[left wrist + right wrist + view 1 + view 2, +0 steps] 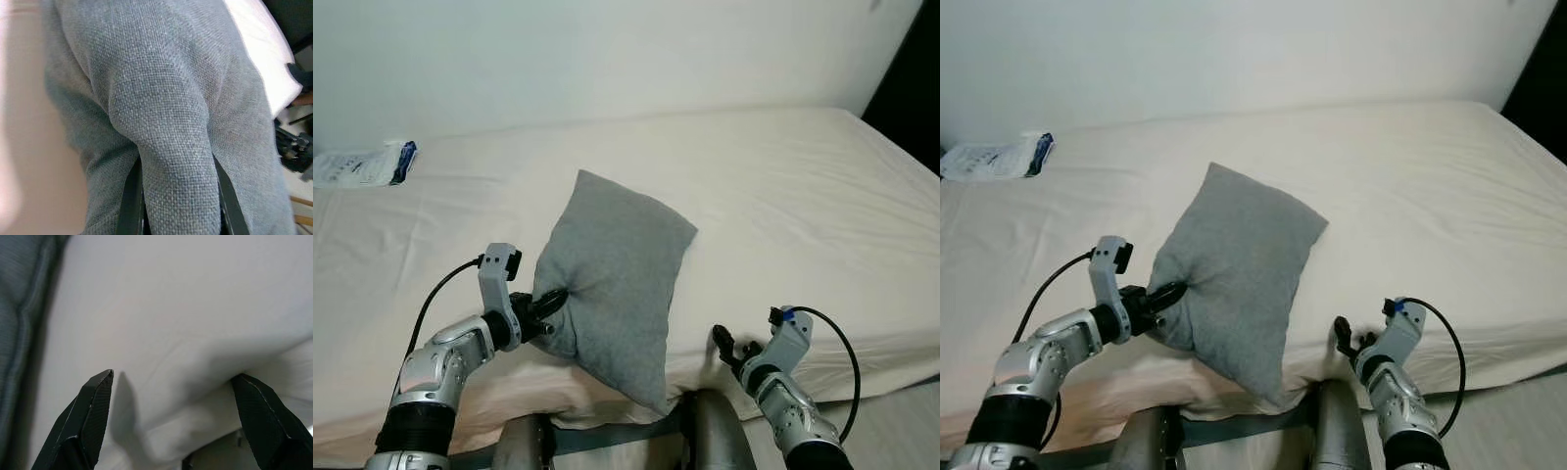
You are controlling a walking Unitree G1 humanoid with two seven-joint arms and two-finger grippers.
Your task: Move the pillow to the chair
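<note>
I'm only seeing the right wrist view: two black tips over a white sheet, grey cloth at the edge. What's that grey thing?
Observer: A grey pillow on a bed.
Operator: Is anything holding it?
Observer: The left claw pinches a fold at its left side.
Operator: And the claw I'm looking through?
Observer: The right claw is open at the bed's near edge, right of the pillow, not touching it.

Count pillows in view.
1. The grey pillow lies at the near edge of the bed, its side pinched by the left pincer. The right pincer is open beside the bed edge. None other shows; beyond the frame is unknown.
</note>
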